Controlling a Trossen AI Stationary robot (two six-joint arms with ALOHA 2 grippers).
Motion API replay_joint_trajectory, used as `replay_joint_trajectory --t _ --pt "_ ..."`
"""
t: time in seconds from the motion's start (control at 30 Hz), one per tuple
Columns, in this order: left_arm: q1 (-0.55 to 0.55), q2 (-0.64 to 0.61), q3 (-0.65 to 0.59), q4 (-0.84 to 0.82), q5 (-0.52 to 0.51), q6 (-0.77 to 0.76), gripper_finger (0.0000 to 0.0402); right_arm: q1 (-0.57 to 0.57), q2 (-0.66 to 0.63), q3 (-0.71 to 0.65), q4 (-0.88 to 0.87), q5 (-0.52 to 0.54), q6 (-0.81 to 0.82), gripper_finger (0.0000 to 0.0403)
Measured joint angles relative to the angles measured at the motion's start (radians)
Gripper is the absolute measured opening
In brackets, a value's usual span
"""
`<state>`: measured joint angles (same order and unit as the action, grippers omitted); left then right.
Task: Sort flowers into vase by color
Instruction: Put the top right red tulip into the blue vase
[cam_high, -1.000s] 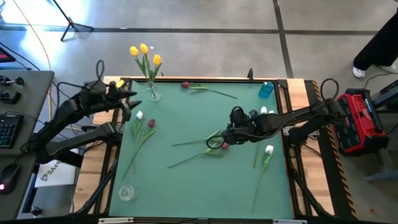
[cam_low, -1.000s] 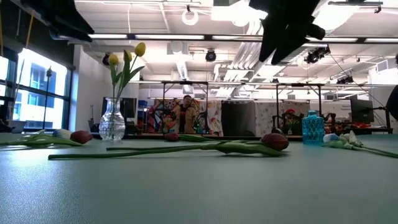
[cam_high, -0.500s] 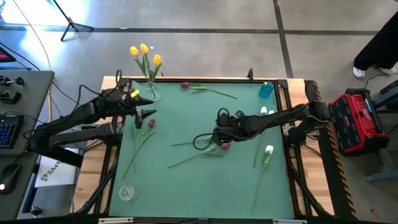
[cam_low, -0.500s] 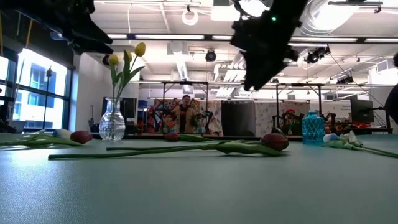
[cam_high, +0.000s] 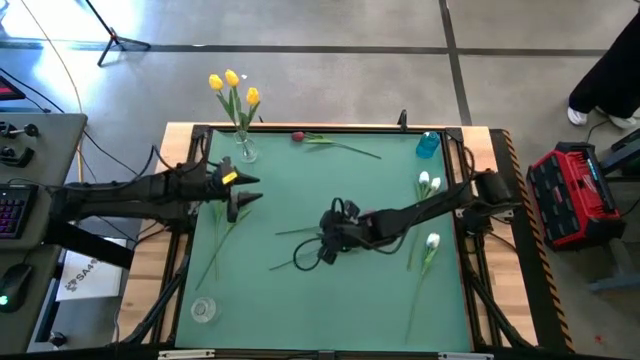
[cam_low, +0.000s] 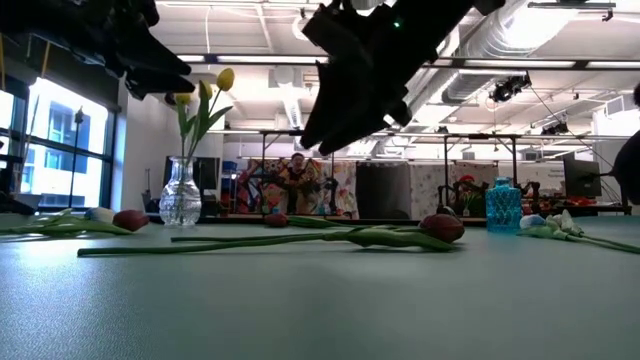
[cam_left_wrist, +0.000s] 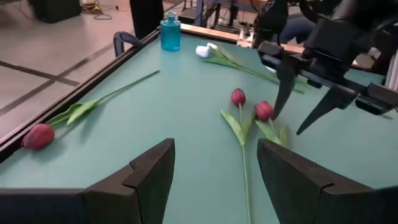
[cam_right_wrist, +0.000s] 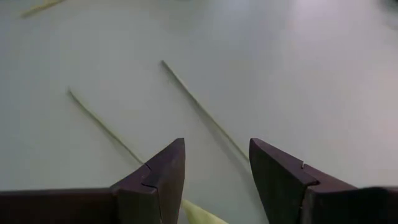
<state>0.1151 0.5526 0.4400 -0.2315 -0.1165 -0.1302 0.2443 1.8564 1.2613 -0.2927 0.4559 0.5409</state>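
Observation:
Two dark red flowers (cam_left_wrist: 263, 111) lie side by side on the green table's middle, their stems (cam_right_wrist: 199, 106) flat on the mat. My right gripper (cam_high: 322, 245) hovers open above those stems, clear of them. My left gripper (cam_high: 250, 192) hangs open over the table's left part, above a white and a red flower whose stems (cam_high: 215, 250) show below it. The clear vase (cam_high: 243, 150) at the far left holds three yellow flowers (cam_high: 232, 82). More flowers lie flat: a red one (cam_high: 298, 137) at the far edge, white ones (cam_high: 432, 241) at the right.
A small blue vase (cam_high: 428, 143) stands at the far right corner, and a low clear glass vase (cam_high: 203, 310) near the front left corner. A raised dark rim (cam_left_wrist: 124, 43) runs round the table. Open mat lies along the near edge.
My left gripper has swung from the far left corner beside the vase toward the table's middle and come lower, still open. My right gripper has travelled toward the table's left edge along the red flowers' stems, sunk and tipped up somewhat, still open. No flower has moved.

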Motion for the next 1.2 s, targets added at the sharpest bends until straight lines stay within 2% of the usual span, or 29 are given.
replay_joint_trajectory --t 0.27,0.47,0.6,0.83,0.93,1.03,1.2 --pt "-0.14 0.019 -0.104 0.063 -0.097 -0.057 0.0218 -0.015 0.081 0.0 0.028 0.007 -0.007 0.0167" --pt "-0.206 0.075 -0.189 0.195 -0.147 -0.071 0.0218 -0.091 0.087 0.0 0.029 0.01 -0.024 0.0167" --pt "-0.211 0.139 -0.211 0.315 -0.182 -0.047 0.0218 -0.147 0.084 0.0 0.057 0.011 -0.109 0.0167" --pt "-0.193 0.291 -0.215 0.578 -0.184 -0.006 0.0218 -0.235 0.089 0.0 0.133 -0.005 -0.313 0.0167" --pt "-0.169 0.344 -0.192 0.667 -0.175 0.011 0.0218 -0.278 0.081 0.0 0.205 -0.1 -0.36 0.0167" --pt "-0.129 0.366 -0.114 0.652 -0.123 0.018 0.0218 -0.338 0.043 0.003 0.216 -0.244 -0.317 0.0167" --pt "-0.07 0.361 0.059 0.566 0.025 -0.053 0.0218 -0.434 -0.03 0.11 -0.021 -0.436 -0.18 0.0167"
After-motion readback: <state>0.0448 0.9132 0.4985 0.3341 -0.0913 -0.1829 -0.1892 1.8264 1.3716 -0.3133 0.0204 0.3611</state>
